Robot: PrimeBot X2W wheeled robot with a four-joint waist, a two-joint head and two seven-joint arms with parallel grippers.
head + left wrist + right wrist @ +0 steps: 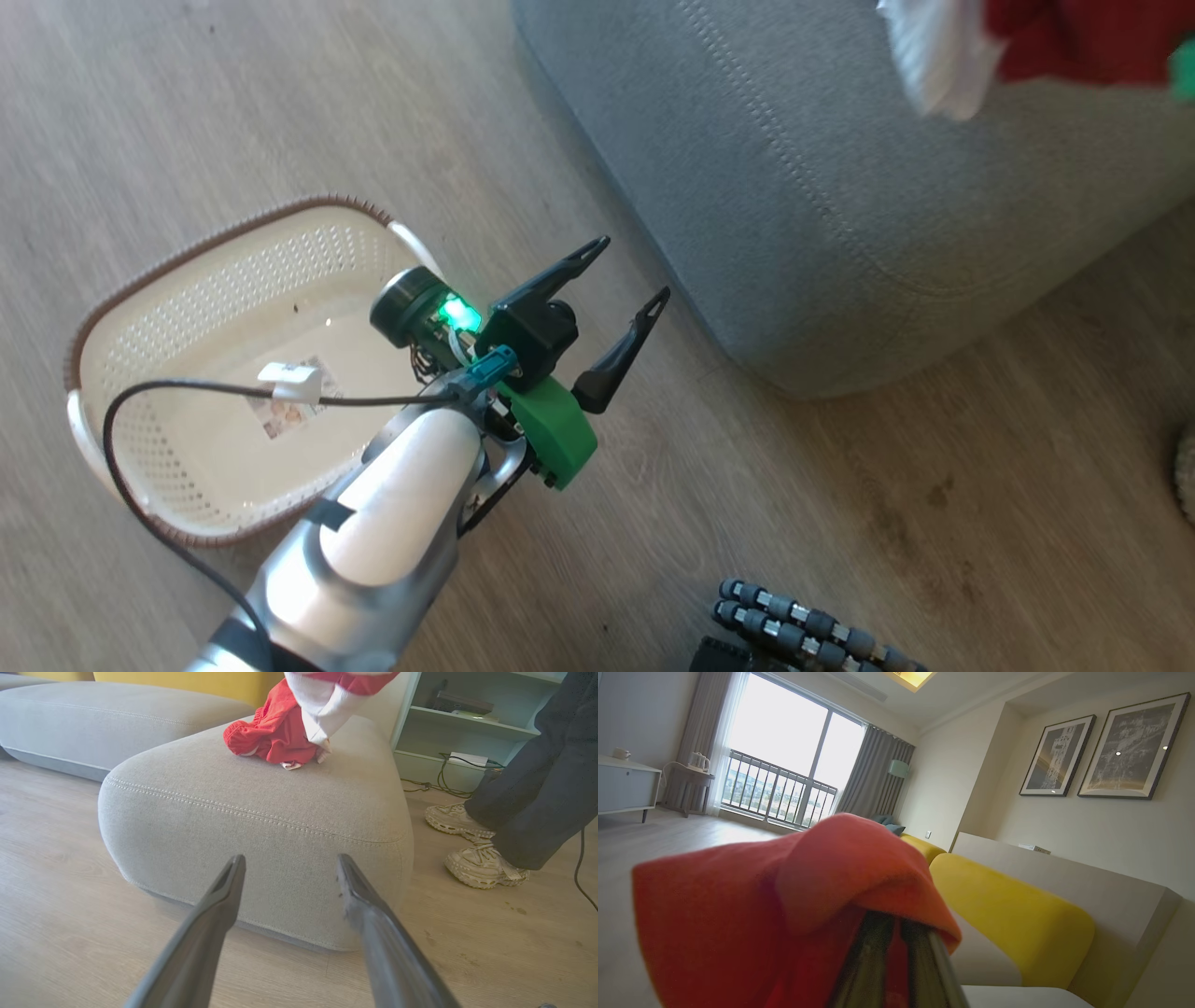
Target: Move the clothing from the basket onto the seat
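The cream basket (140, 308) with its brown rim stands on the floor at the left, with just a label sticker (289, 406) inside. My left gripper (633, 269) hovers beside the basket's right end, open and holding nothing, and points at the grey seat (840, 187). In the left wrist view its fingers (224, 905) frame the seat (261, 826). A red garment (275, 737) lies on the seat top. A second red and white piece of clothing (336, 695) hangs above it. My right gripper (899, 926) is shut on that red clothing (738, 914), which drapes over its fingers.
A person's dark trouser legs and pale shoes (481, 863) stand on the wood floor right of the seat. A shelf unit (467, 728) with cables is behind them. Yellow cushions (1008, 919) back the seat. Black ribbed robot parts (803, 625) show at the bottom.
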